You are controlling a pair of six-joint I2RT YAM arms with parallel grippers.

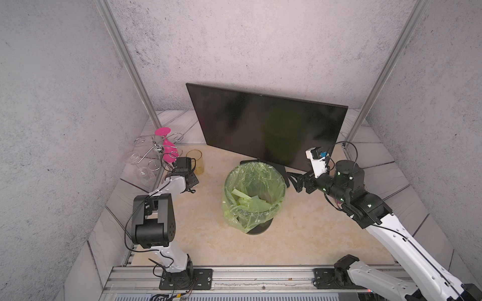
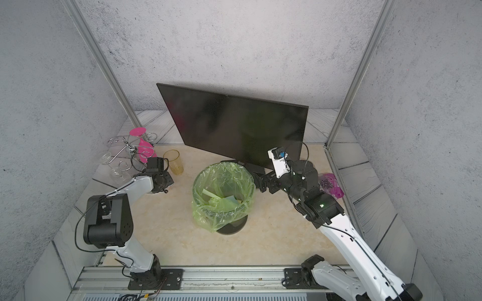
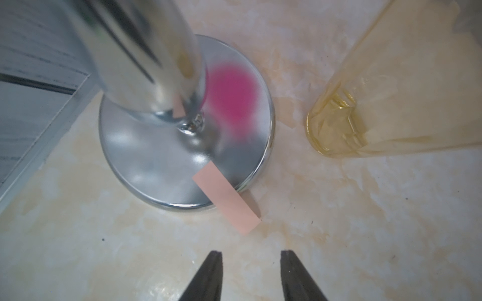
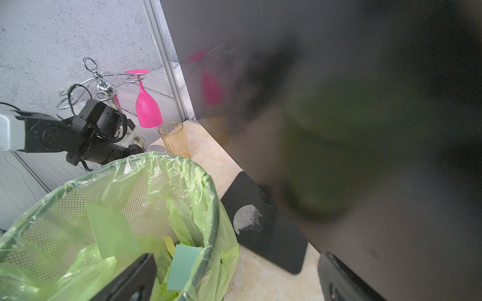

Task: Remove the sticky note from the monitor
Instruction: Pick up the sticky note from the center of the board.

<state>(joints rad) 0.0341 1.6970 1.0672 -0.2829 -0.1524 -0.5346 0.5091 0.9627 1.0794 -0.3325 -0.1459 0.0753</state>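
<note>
1. The left gripper [image 3: 251,252] has its two fingers spread, with nothing between them.
2. Just in front of its tips lies the peach sticky note [image 3: 226,199], half on a shiny round foot [image 3: 146,161], half sticking out past its edge.
3. A yellow cup [image 3: 365,104] stands beside that.
4. The right gripper [image 4: 236,260] is spread wide too, between the green-bagged bin [image 1: 229,208] and the monitor [image 1: 266,125], close to both.

Both top views share a high look down onto the monitor [image 1: 266,125]; the right wrist skims close along its screen; the left wrist, probably past its end, faces the desk [image 3: 339,221]
</note>
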